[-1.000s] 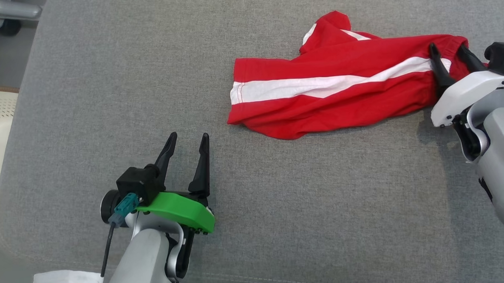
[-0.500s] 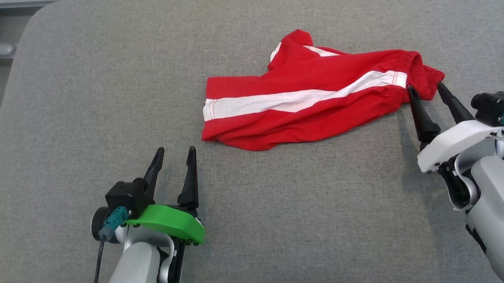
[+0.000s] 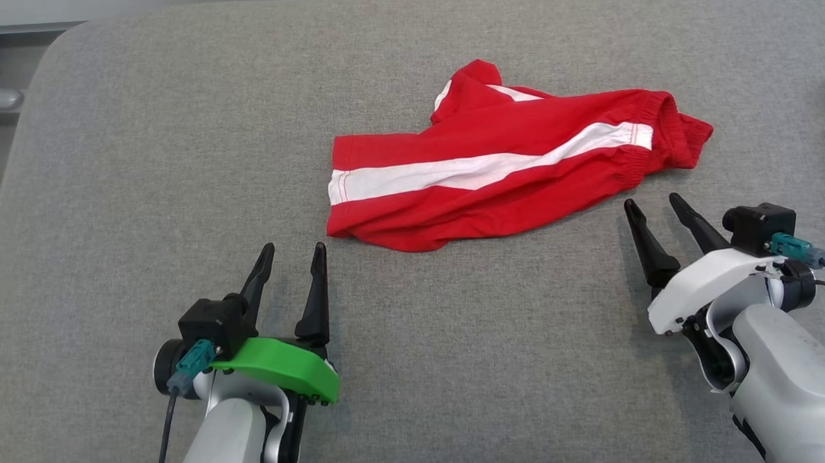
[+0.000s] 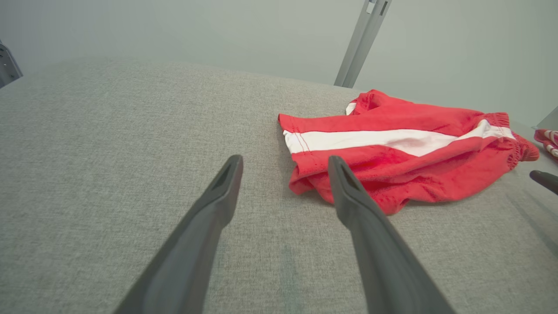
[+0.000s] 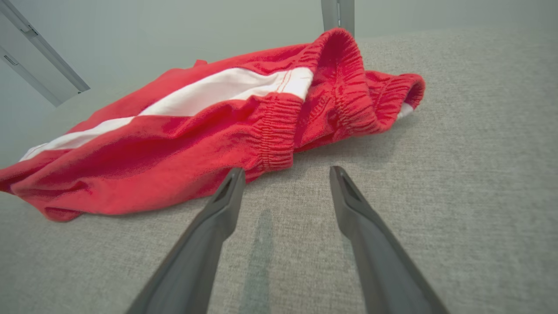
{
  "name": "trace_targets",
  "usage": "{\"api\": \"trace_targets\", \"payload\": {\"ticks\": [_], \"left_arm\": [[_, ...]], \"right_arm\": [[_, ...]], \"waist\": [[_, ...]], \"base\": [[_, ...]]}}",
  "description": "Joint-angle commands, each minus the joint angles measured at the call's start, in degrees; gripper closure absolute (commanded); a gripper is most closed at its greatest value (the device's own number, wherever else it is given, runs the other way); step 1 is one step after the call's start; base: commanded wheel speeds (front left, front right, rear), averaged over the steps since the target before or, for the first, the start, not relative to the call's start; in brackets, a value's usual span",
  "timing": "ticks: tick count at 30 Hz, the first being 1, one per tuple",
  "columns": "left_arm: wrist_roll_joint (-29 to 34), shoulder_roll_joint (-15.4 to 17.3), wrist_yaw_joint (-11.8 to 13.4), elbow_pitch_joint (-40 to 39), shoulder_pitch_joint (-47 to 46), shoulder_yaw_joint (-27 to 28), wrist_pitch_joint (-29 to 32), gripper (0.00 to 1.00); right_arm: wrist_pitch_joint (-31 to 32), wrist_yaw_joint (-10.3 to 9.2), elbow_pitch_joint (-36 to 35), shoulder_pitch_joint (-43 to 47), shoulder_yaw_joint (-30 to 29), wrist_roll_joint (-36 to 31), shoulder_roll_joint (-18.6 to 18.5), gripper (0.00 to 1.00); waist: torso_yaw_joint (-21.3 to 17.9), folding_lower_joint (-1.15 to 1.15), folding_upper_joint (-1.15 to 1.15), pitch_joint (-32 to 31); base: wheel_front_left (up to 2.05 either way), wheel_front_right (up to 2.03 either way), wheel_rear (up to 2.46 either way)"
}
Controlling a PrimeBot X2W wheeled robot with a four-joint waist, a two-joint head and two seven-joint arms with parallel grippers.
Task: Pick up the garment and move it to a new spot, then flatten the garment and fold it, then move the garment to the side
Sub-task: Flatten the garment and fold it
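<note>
Lying rumpled on the bench (image 3: 138,167), red shorts (image 3: 494,186) await flattening and folding (left hand (image 3: 293,246), right hand (image 3: 651,199) spread, empty).

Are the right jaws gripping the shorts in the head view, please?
No, the right jaws stand open and clear of the shorts, with bare grey surface showing between them.

Grey fabric surface (image 3: 418,370) — pale wall (image 4: 174,30) in bkgd.
</note>
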Motion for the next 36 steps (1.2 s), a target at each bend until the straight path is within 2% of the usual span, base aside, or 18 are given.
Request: {"api": "trace_targets", "payload": {"ticks": [1, 10, 16, 17, 18, 19, 27, 36], "left_arm": [[-0.17, 0.15, -0.2, -0.12, 0.67, -0.17, 0.02, 0.0], [-0.13, 0.16, -0.3, -0.32, -0.15, -1.54, 0.02, 0.0], [0.03, 0.14, -0.42, -0.69, 0.2, -2.0, 0.02, 0.0], [0.03, 0.14, -0.38, -0.78, 0.32, -2.03, 0.02, 0.0], [0.02, 0.14, -0.34, -0.83, 0.42, -2.05, 0.02, 0.0], [0.02, 0.14, -0.32, -0.84, 0.47, -2.01, 0.02, 0.0], [0.48, 0.15, -0.51, -0.36, 1.35, -1.48, 0.02, 0.0], [1.12, 0.16, -1.03, 0.83, 3.39, -0.74, 0.02, 0.0]], "right_arm": [[0.01, -0.07, 0.95, -0.05, -0.09, -0.25, 0.1, 0.0], [0.01, -0.07, 4.66, -3.14, -1.77, 0.56, 2.18, 0.0], [0.01, -0.07, 5.8, -3.57, -1.53, 1.6, 3.42, 0.0], [0.02, -0.06, 6.01, -3.66, -1.37, 1.71, 3.45, 0.21], [0.02, -0.05, 6.01, -3.74, -1.13, 1.64, 3.48, 0.69], [0.02, -0.05, 5.67, -3.75, -1.29, 1.92, 3.65, 1.0], [0.01, -0.05, 2.43, -0.29, -2.58, 2.52, 2.64, 1.0], [0.01, -0.05, -0.33, 7.37, 0.0, 4.13, -0.31, 1.0]], "waist": [[0.76, 0.0, 0.0, 0.32], [4.87, 0.0, 0.0, 2.22], [6.22, 0.0, 0.0, 2.6], [6.29, 0.0, 0.0, 2.63], [6.31, 0.0, 0.0, 2.65], [6.28, 0.0, 0.0, 2.67], [4.53, 0.0, 0.0, 1.21], [0.95, 0.0, 0.0, -3.4]], "base": [[0.0, 0.0, 0.0], [0.0, 0.0, 0.0], [0.0, 0.0, 0.0], [0.0, 0.0, 0.0], [0.0, 0.0, 0.0], [0.0, 0.0, 0.0], [0.0, 0.0, 0.0], [0.0, 0.0, 0.0]]}}
